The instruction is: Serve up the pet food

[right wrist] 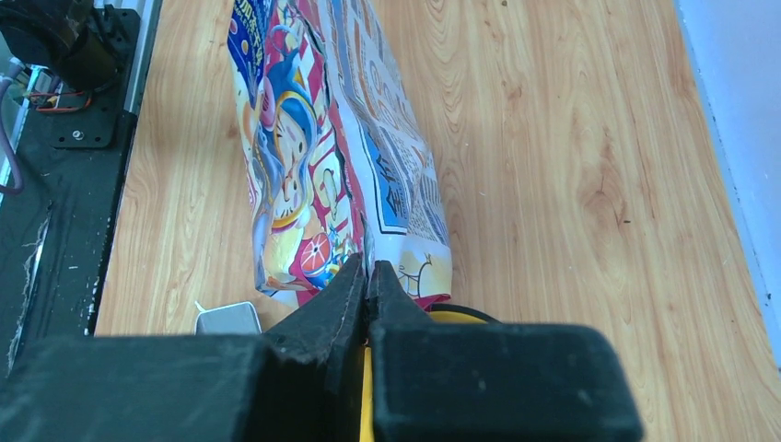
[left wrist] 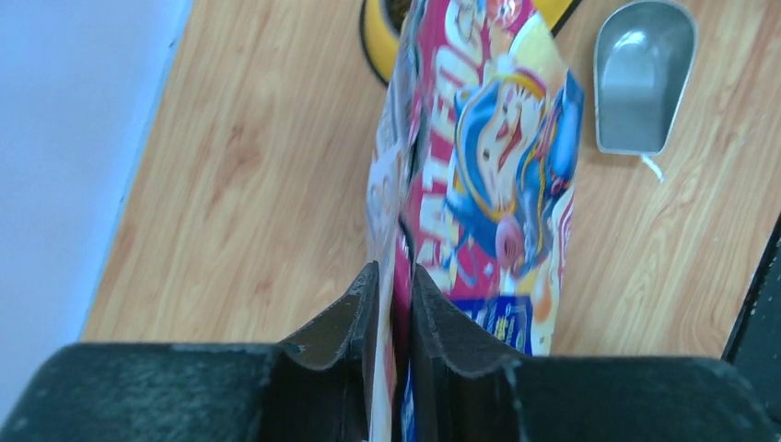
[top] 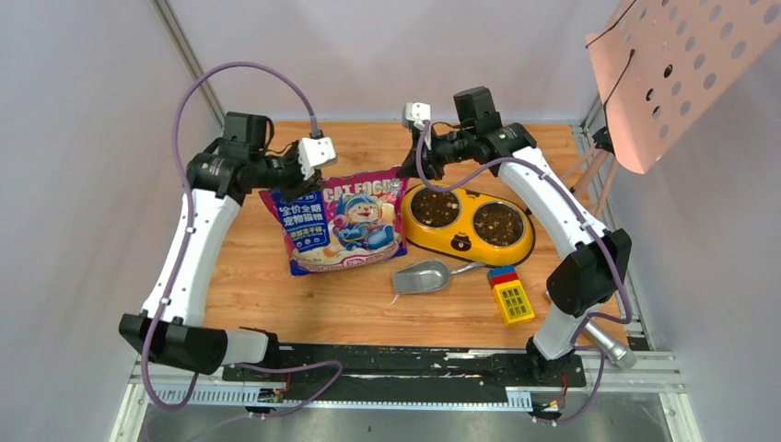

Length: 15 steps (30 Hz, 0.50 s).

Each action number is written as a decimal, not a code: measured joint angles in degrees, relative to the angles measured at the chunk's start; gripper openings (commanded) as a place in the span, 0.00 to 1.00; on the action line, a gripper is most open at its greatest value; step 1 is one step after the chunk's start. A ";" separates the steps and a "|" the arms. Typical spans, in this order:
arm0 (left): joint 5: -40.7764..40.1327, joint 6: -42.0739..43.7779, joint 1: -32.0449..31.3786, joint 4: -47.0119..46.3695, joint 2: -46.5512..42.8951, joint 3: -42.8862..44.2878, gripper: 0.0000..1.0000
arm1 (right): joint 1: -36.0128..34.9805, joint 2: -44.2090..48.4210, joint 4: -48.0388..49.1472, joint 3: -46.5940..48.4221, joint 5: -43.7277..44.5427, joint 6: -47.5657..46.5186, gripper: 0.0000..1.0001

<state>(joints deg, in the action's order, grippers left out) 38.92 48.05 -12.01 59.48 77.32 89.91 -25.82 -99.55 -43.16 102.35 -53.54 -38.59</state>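
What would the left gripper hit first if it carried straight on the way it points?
The cat food bag: its edge sits between the left gripper's fingers, so pushing on would probably press further into the bag. The table lies beyond, though depth is unclear.

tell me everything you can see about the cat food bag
The cat food bag is glossy plastic, blue and magenta, printed with a cartoon cat and "CAT FOOD". It is upright over the wooden table, beside the yellow feeder. The right gripper is shut on one top corner; the top edge, well in from the other corner, sits between the slightly parted fingers of the left gripper.
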 measured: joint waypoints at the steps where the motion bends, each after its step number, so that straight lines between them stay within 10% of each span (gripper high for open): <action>1: -0.85 0.35 0.57 0.68 -1.07 0.00 0.10 | 0.00 0.00 -0.04 0.00 0.20 0.00 0.00; 5: -2.27 3.04 2.43 5.11 -3.67 0.74 0.00 | 0.09 0.02 -0.26 0.00 0.07 0.15 0.00; 9: -1.49 4.90 2.80 7.32 -2.47 2.29 0.40 | 0.09 0.11 -0.37 -0.04 0.07 0.17 0.00; 12: -4.85 5.25 3.87 8.48 -2.84 1.95 0.42 | 0.44 0.11 -0.52 -0.13 0.52 0.17 0.00; 15: -7.58 6.25 5.16 8.72 -4.13 0.20 0.02 | 0.79 0.11 -0.59 -0.22 0.52 0.17 0.00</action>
<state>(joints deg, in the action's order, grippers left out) 31.33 54.30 -6.85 68.20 73.19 90.11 -25.04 -99.44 -43.75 102.13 -53.01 -38.41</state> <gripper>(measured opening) 0.293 0.023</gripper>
